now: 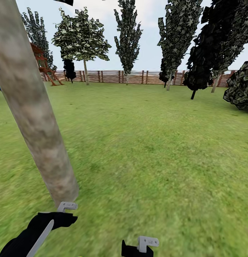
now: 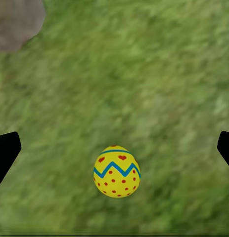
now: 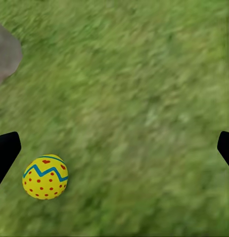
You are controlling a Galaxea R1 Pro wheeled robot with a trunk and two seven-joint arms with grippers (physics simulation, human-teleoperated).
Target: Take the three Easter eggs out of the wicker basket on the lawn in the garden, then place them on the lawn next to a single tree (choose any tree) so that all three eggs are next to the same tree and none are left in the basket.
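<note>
One Easter egg lies on the lawn near the tree trunk's base; both the left gripper and right gripper hang wide open, holding nothing. The egg looks light, hard, smooth and likely to roll; grip across its middle.

Both arms reach forward low at the head view's bottom edge, the left arm black-sleeved beside the right wrist. The left gripper and right gripper hang with fingers spread wide, holding nothing.
</note>
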